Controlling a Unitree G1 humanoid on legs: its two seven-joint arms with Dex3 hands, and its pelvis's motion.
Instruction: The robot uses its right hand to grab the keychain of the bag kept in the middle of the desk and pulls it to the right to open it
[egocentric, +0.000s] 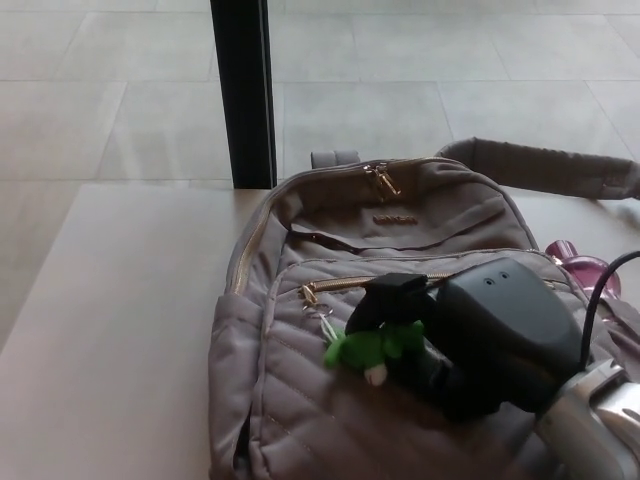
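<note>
Keychain (372, 347), green, clamped in the right robot hand (455, 335), over the grey bag's (300, 420) front pocket, bag flat on the surface (110, 330).

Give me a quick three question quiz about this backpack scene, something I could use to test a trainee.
1. True or false: the right hand is closed on the green keychain.
2. Where does the front pocket's zipper pull sit? A) at the left end of its gold zipper B) at the right end C) hidden under the hand
3. Fill in: the backpack lies on the ____, with a black post behind it.

Key
1. True: its fingers wrap the green toy.
2. A: the pull is at the left end, so the pocket looks not yet opened.
3. desk.
</note>
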